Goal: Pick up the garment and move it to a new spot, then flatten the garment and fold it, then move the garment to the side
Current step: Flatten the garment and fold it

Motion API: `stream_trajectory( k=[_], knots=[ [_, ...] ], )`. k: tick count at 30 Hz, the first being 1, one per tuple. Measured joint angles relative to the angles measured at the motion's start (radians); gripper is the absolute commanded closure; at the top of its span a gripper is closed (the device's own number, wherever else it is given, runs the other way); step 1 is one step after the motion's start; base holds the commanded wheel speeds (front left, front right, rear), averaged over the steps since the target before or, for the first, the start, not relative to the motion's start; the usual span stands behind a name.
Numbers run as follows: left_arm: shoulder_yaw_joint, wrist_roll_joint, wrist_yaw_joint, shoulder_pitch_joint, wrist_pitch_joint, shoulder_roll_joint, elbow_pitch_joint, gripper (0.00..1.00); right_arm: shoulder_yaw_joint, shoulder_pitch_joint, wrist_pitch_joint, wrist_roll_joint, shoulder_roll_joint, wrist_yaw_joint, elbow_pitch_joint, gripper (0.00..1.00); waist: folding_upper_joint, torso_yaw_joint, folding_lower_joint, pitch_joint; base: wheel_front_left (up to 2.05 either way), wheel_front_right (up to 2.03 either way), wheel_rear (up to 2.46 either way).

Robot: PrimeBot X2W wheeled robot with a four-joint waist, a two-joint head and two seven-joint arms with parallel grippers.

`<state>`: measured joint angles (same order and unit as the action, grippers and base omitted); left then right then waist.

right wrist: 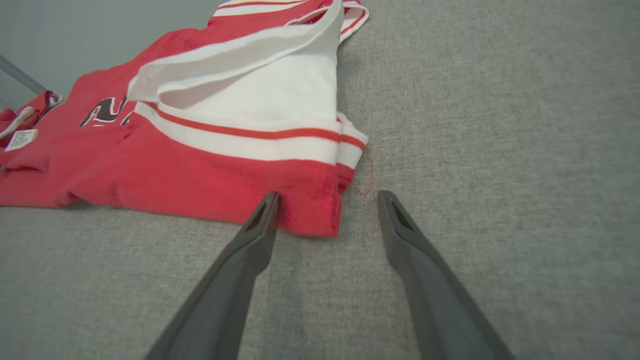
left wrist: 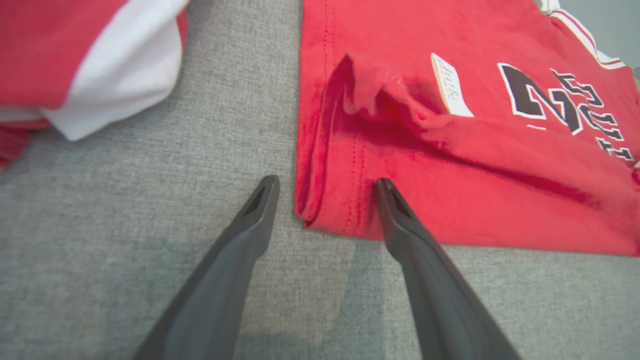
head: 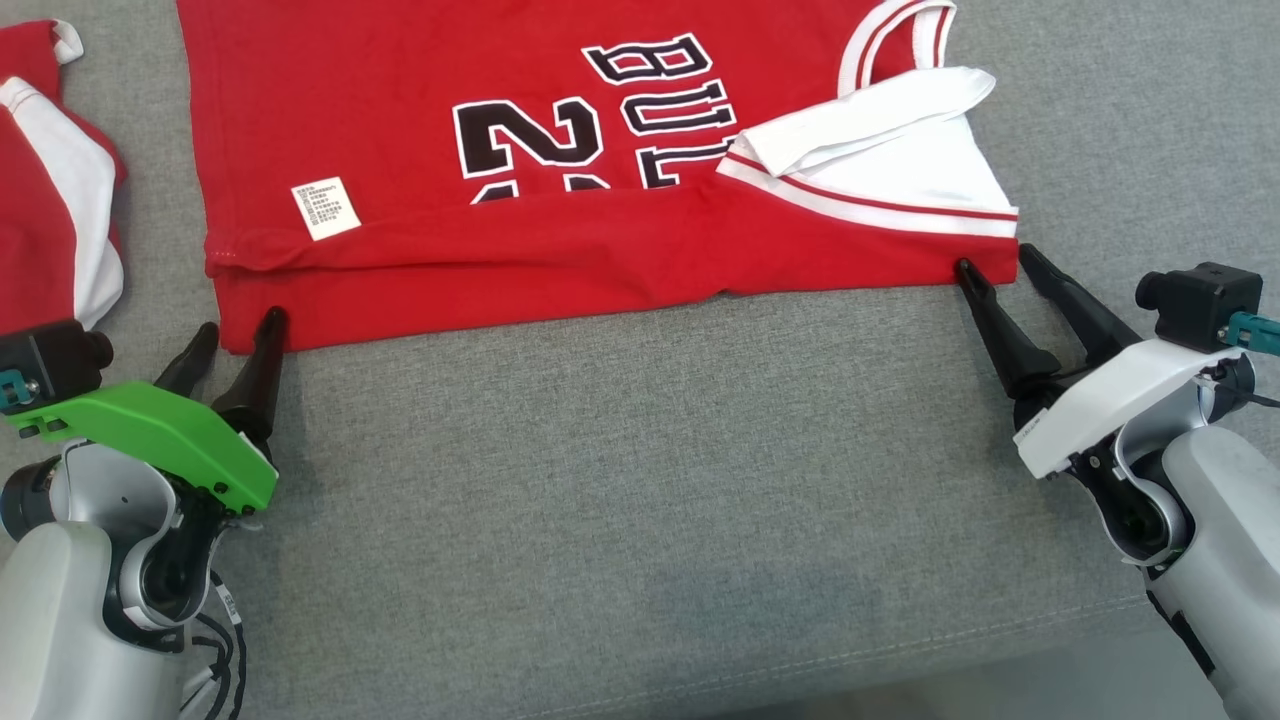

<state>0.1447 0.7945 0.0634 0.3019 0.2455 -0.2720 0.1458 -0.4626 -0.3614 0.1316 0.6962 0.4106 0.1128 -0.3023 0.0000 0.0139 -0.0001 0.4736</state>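
lined up on the garment's [head: 560, 250] near corners for a fold
it lies half-folded at 12 o'clock; my left gripper [head: 240, 322] at its 7 o'clock corner, right gripper [head: 997, 258] at 5 o'clock, both spread apart astride the edge, so i can pinch evenly.

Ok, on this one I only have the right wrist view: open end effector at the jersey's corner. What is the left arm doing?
Observer: The left end effector is open as well, its jaws standing either side of the jersey's other near corner.
Operator: Anything else lying nearby on that side?
Observer: Yes, a second red-and-white garment lies further left, apart from the jersey.
Operator: Is the jersey flat, or already folded?
Observer: In the head view, its near strip is folded up and covers the bottom of the printed number.
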Motion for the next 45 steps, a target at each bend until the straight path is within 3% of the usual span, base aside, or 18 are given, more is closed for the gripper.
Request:
stream_trajectory(
  k=[2, 8, 10, 11, 12, 13, 14, 23, 34, 45],
  knots=[
    [0.000, 0.000, 0.000, 0.001, 0.000, 0.000, 0.003, 0.00, -0.001, -0.001, 0.001, 0.000, 0.000, 0.000, 0.000, 0.00, 0.0000, 0.001, 0.0000, 0.005, 0.00, 0.00, 0.00],
    [0.007, 0.000, 0.000, 0.007, 0.014, -0.002, 0.008, 0.00, -0.007, -0.011, 0.001, 0.000, -0.001, 0.000, 0.000, 0.15, 0.0000, 0.001, 0.0000, 0.012, 0.00, 0.00, 0.00],
    [0.010, 0.001, 0.000, 0.012, 0.020, -0.003, 0.010, 0.00, -0.010, -0.017, 0.001, 0.000, -0.002, 0.000, -0.002, 0.36, 0.0000, 0.002, 0.0000, 0.013, 0.00, 0.00, 0.00],
    [0.011, 0.004, 0.000, 0.013, 0.026, -0.003, 0.011, 0.00, -0.012, -0.019, 0.001, 0.000, -0.002, 0.000, -0.002, 0.52, 0.0000, 0.002, 0.0000, 0.013, 0.00, 0.00, 0.00],
    [0.011, 0.006, 0.000, 0.015, 0.028, -0.004, 0.012, 0.33, -0.013, -0.019, 0.001, 0.000, -0.003, 0.000, -0.003, 0.60, 0.0000, 0.002, 0.0000, 0.012, 0.00, 0.00, 0.00],
    [0.013, 0.009, -0.001, 0.017, 0.031, -0.004, 0.014, 0.73, -0.016, -0.019, 0.001, 0.000, -0.003, 0.000, -0.004, 0.80, 0.0000, 0.002, 0.0000, 0.012, 0.00, 0.00, 0.00],
    [0.014, 0.012, -0.002, 0.017, 0.038, -0.006, 0.015, 1.00, -0.018, -0.019, 0.000, 0.000, -0.004, 0.000, -0.006, 0.98, 0.0000, 0.002, 0.0000, 0.012, 0.00, 0.00, 0.00],
    [0.024, 0.045, -0.030, 0.021, 0.081, -0.007, 0.036, 1.00, -0.030, -0.020, -0.011, 0.029, -0.011, 0.001, -0.023, 1.00, 0.0000, 0.004, 0.0000, -0.011, 0.00, 0.00, 0.00],
    [0.035, 0.122, -0.067, -0.041, 0.151, -0.008, 0.001, 1.00, 0.000, -0.008, -0.038, 0.102, 0.039, 0.010, -0.019, 1.00, 0.0000, 0.010, 0.0000, -0.080, 0.00, 0.00, 0.00],
    [0.025, 0.196, -0.082, -0.162, 0.214, -0.025, -0.047, 1.00, 0.010, 0.159, -0.076, 0.193, 0.065, 0.010, -0.017, 1.00, 0.0000, 0.028, 0.0000, -0.149, 0.00, 0.00, 0.00]
  ],
)
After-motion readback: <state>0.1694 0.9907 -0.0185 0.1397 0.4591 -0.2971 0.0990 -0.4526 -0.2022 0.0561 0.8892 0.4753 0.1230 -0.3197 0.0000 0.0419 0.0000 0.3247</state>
